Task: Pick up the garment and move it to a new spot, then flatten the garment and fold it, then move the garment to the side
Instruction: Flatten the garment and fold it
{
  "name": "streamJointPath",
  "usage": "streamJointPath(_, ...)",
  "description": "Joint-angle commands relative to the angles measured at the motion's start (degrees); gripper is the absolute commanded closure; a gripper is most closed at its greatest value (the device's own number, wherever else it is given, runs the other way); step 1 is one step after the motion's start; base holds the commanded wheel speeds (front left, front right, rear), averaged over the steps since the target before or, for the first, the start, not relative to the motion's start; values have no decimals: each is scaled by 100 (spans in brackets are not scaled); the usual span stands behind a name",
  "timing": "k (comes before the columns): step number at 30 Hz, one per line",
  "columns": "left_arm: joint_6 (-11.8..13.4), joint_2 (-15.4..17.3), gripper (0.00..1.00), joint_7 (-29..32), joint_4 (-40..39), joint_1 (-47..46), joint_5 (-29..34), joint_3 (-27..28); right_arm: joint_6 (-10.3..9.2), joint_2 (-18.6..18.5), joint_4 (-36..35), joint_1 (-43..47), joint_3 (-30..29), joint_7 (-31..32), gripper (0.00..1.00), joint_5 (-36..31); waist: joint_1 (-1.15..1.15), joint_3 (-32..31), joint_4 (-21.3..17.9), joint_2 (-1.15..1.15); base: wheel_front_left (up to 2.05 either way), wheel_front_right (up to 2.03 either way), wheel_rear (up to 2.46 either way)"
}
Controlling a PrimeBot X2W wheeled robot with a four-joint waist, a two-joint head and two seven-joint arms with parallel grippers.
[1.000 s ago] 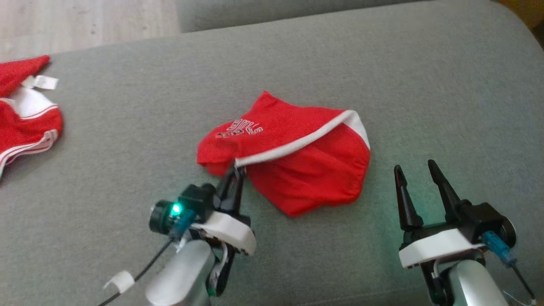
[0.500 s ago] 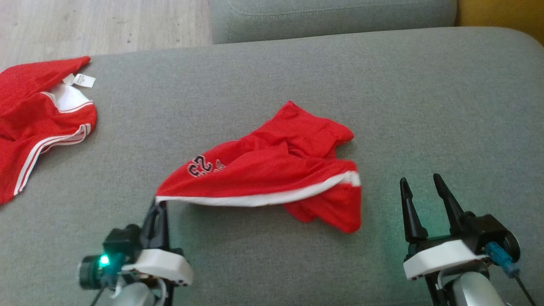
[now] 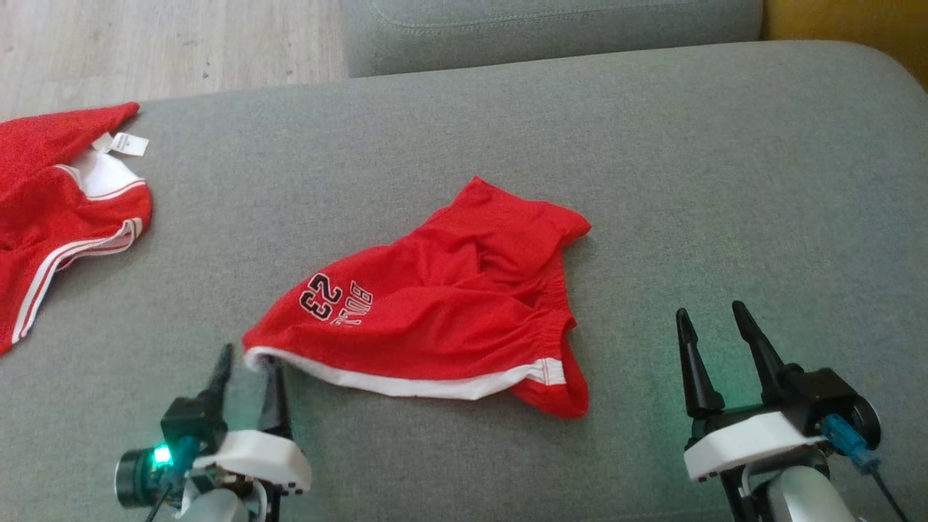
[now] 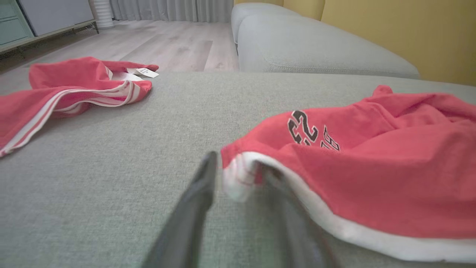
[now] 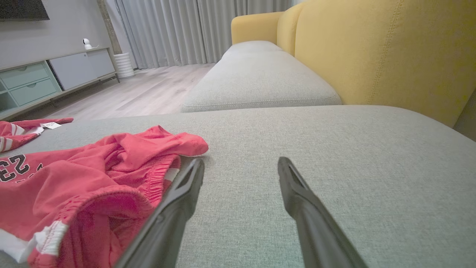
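The garment [image 3: 435,319], red shorts with a white hem and a "23" print, lies partly spread on the grey cushion [image 3: 725,181]. My left gripper [image 3: 248,355] stands at its near left corner, jaws parted. In the left wrist view the white hem corner of the garment [image 4: 372,178] sits between the left gripper's [image 4: 238,163] two fingers and drapes on the right one. My right gripper [image 3: 709,309] is open, to the right of the garment and apart from it. In the right wrist view the garment [image 5: 74,178] lies left of the right gripper [image 5: 241,161].
A second red garment with white stripes [image 3: 58,210] lies at the cushion's far left edge. Another grey cushion [image 3: 544,22] adjoins at the back, with wooden floor [image 3: 145,43] beyond. A yellow sofa back [image 5: 372,48] rises on the right.
My left gripper dragged the garment's hem corner toward the near left, spreading the shorts out, then parted its jaws. The right gripper has stayed open in place.
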Motion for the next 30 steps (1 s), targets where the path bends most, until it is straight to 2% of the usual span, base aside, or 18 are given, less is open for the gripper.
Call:
streamJointPath(1, 10, 72, 0, -54, -199, -61, 98, 310, 43, -20, -154, -141, 134, -62, 0, -2, 0, -31, 28, 0, 0, 0, 0)
streamJointPath(9, 47, 75, 0, -54, -696, 225, 414, 794, 43, -20, -155, -43, 193, -62, 0, 39, 0, -197, 208, 0, 0, 0, 0)
streamJointPath(16, 20, 29, 0, -54, -1013, 502, 573, 984, 43, -20, -120, 38, 317, -62, 0, 75, 0, -322, 322, 0, 0, 0, 0)
streamJointPath(24, -218, -330, 0, -54, -1419, 865, 710, 804, 43, -20, -51, 132, 711, -62, 0, 179, 0, -451, 460, 0, 0, 0, 0)
streamJointPath(30, -412, -583, 0, -54, -1403, 1058, 769, 610, 43, -20, 44, 121, 1011, -62, 0, 242, 0, -539, 529, 0, 0, 0, 0)
